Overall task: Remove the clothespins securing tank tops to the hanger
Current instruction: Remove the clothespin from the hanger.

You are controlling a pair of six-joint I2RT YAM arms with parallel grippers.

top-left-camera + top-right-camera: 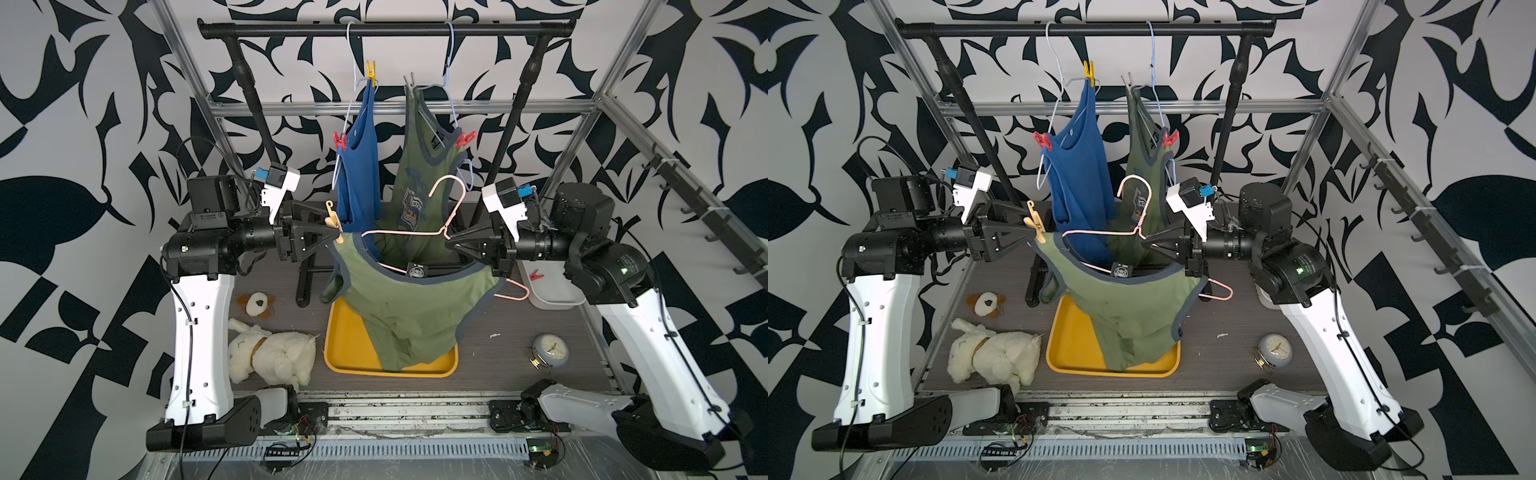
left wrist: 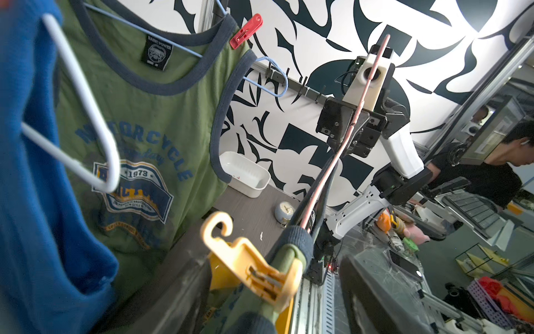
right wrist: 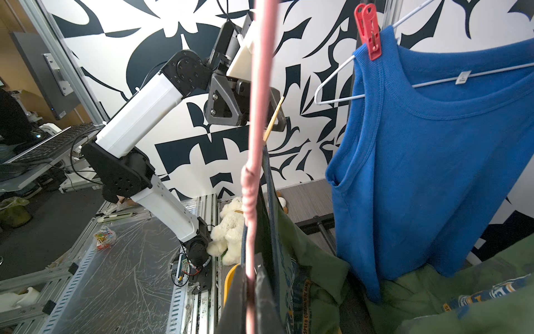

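Left claw (image 1: 336,232) sitting open around the tan peg (image 1: 333,222) on the near green top (image 1: 407,316), right claw (image 1: 448,241) clamping the pink hanger (image 3: 258,115).

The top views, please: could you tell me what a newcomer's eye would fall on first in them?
First comes the olive top on a pink hanger, stretched mid-scene over the yellow tray. The right gripper is shut on the hanger's neck, and the open left gripper flanks a tan peg on its strap. Behind, a blue top and a printed green top hang pegged from the black rail.
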